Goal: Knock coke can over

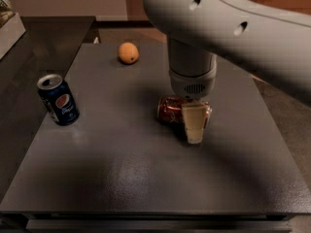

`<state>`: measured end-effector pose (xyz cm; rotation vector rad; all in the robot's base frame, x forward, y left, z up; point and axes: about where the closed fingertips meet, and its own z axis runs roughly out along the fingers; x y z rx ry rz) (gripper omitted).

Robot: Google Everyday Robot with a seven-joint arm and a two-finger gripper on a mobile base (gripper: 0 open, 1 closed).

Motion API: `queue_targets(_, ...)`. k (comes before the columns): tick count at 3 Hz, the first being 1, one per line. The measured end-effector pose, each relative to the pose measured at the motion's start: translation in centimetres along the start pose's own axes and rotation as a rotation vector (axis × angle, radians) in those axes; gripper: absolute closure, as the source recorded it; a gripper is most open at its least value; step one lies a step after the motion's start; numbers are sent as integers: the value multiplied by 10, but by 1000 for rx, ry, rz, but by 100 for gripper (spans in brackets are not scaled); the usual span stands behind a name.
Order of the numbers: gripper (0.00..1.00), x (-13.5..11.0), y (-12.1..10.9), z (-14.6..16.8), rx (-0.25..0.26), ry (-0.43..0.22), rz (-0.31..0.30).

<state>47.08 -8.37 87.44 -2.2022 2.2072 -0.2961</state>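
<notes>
The fingers (194,123) hang straight down from the grey arm (218,23) over the middle of the desk (146,178). Only one pale finger shows, low against the near side of the coke can, and I cannot tell whether the pair is clamped, slack, or simply resting there.

Far to the left of the fingers a blue can (58,100) stands upright, well apart. Behind and to the left, near the far edge, sits an orange (128,53).

The coke can (170,109) lies on its side directly behind the visible finger, its length running left to right and its left end sticking out past it.

Since it lies flat, the knock-over looks done. What seems left is drawing the fingers away without rolling it.
</notes>
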Motion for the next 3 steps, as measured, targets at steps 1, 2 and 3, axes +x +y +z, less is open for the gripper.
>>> queue_targets(1, 0, -3, 3, 5, -3, 10, -13)
queue_targets(2, 0, -7, 9, 11, -11, 0, -15)
queue_targets(3, 0, -7, 9, 11, -11, 0, -15)
